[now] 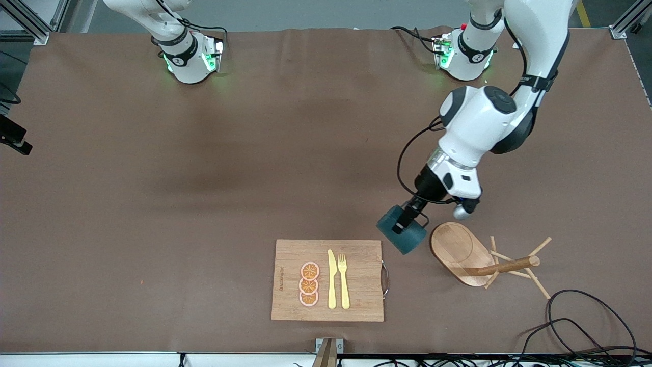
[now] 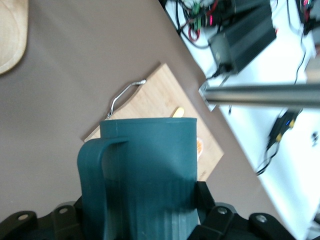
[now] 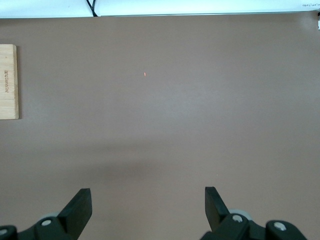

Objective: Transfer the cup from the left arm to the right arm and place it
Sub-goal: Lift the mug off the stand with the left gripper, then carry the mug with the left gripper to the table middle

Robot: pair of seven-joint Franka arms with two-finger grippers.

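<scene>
Held aloft, lower right of centre, front view — teal mug [image 1: 402, 235] clamped in left gripper [image 1: 407, 220], tilted; right gripper [image 3: 148, 206] waiting, fingers apart.

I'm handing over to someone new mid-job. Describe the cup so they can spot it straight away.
Find the wooden cutting board near the front camera, then look toward the left arm's end, where a wooden peg rack stands. Between them the left tool holds the cup. It is the only dark teal thing there, a small cylinder with a loop handle; its neighbours are pale wood.
</scene>
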